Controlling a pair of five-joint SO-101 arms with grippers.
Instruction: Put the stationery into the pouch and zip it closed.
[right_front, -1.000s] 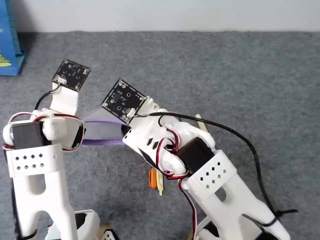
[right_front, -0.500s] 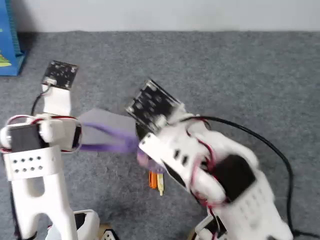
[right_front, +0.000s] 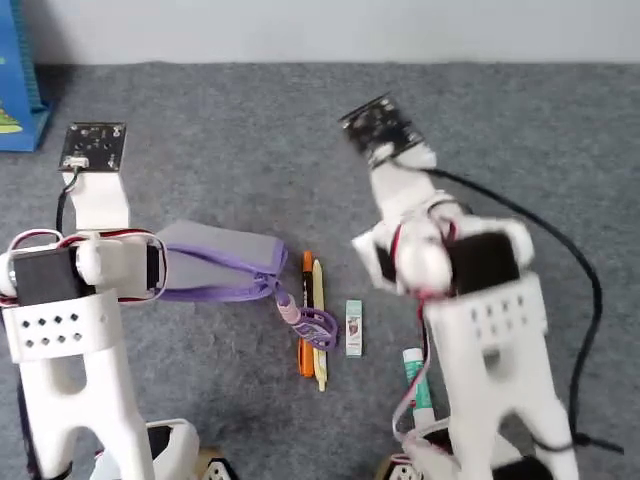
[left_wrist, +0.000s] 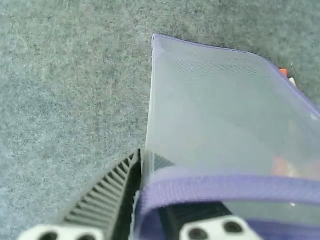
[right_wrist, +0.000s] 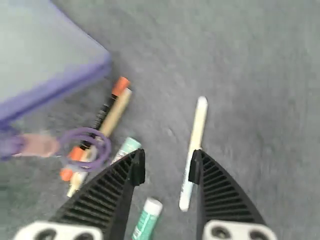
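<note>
From where I stand, the grey carpeted table (right_front: 520, 120) carries everything, and the two white arms rise from its near edge. The left arm (right_front: 70, 330) is bent low over the translucent pouch with purple trim (right_front: 225, 255), which it holds up off the table. The left gripper (left_wrist: 147, 162) is clamped on one end of the purple zip band, a finger on each side of the fabric. The right arm (right_front: 480, 320) hangs above the loose stationery. The right gripper (right_wrist: 166, 161) has its jaws partly open and holds nothing.

Beside the pouch's far end lie the orange pen (right_front: 305, 358) and the beige pencil (right_front: 318, 290), side by side and touching. A green-and-white tube (right_front: 415, 378) sits near the right arm's base, and a small white eraser block (right_front: 353, 328) lies between it and the pencil. The pouch's purple ring pull (right_front: 318, 328) hangs over the orange pen.

Under the right jaws lies a slim white pen (right_wrist: 194, 145). Its long axis runs roughly along the fingers' own direction, and it sits closer to one finger than the other. The right arm is clearly the nearer one. I judge it could come straight down and pinch the pen across its width, after a small sideways shift to centre it.
</note>
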